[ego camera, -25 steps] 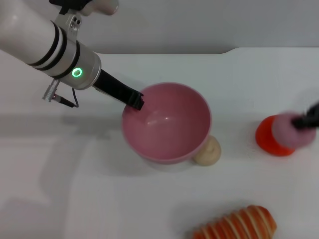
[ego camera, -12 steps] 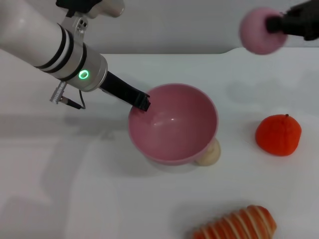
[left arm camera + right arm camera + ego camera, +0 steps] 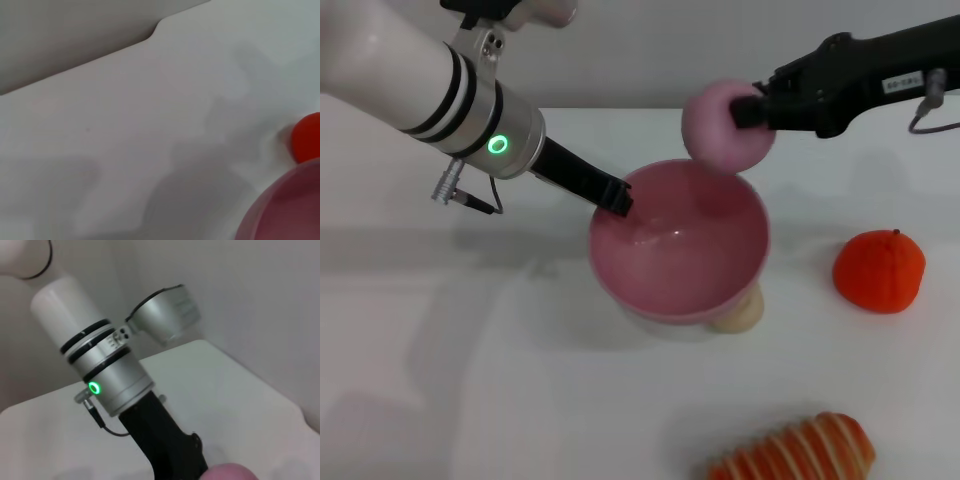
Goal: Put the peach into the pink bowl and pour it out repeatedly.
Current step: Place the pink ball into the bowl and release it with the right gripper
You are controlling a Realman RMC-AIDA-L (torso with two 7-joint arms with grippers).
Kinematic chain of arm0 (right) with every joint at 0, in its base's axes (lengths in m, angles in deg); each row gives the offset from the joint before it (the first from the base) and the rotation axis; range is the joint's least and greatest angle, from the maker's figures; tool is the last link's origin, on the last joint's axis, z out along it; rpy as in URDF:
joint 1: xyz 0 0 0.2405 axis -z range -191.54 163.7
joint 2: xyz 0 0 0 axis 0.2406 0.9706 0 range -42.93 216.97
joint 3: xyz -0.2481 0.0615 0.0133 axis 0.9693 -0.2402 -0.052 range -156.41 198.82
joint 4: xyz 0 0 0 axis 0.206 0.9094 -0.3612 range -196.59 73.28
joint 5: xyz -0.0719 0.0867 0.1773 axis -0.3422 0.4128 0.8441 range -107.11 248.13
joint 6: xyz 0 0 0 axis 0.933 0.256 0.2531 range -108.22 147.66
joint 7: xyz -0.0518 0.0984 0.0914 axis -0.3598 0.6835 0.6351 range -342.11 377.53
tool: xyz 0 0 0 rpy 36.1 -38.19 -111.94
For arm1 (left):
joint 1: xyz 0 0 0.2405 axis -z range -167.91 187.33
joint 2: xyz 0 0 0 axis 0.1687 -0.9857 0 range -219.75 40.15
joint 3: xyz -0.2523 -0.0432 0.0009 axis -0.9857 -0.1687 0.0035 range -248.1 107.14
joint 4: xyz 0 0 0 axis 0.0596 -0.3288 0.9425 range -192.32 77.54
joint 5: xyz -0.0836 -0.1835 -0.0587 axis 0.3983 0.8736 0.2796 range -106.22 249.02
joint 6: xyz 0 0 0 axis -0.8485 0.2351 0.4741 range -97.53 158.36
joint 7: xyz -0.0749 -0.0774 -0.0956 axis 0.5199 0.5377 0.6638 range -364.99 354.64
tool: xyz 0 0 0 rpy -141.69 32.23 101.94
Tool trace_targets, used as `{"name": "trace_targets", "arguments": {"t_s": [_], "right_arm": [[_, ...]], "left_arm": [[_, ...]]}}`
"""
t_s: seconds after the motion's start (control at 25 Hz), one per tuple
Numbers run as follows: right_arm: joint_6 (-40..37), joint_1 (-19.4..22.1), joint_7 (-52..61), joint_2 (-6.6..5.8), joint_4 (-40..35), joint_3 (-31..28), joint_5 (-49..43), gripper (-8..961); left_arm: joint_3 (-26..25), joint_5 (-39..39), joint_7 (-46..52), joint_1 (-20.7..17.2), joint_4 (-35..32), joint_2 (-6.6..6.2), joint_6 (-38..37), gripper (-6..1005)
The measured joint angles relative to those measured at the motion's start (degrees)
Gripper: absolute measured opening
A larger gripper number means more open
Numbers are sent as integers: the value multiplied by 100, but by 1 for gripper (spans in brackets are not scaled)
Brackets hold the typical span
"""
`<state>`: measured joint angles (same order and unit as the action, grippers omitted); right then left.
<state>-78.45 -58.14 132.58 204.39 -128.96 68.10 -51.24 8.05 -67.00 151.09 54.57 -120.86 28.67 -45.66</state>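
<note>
Holding the peach (image 3: 725, 126), your right hand (image 3: 748, 110) hangs over the pink bowl's (image 3: 678, 262) far rim; your left hand (image 3: 616, 199) clamps the far-left rim. Peach: likely light, soft; grip mid-body, gently.

White arm (image 3: 380, 70), blk bands, green LED (image 3: 498, 144)

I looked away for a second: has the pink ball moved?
Yes. The peach, held by the right gripper, left the tangerine and now hangs above the pink bowl.
</note>
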Motion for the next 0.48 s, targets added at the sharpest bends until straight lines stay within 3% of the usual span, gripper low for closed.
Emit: {"name": "trace_targets", "arguments": {"t_s": [0.24,0.48], "right_arm": [[71,-70,-110,9,253,-2,17,102],[137,79,-159,-42,242,-116,272,409]], "left_arm": [[22,41,-7,5,2,0,15,43],[31,44,-57,-17,2,0,43,43]]}}
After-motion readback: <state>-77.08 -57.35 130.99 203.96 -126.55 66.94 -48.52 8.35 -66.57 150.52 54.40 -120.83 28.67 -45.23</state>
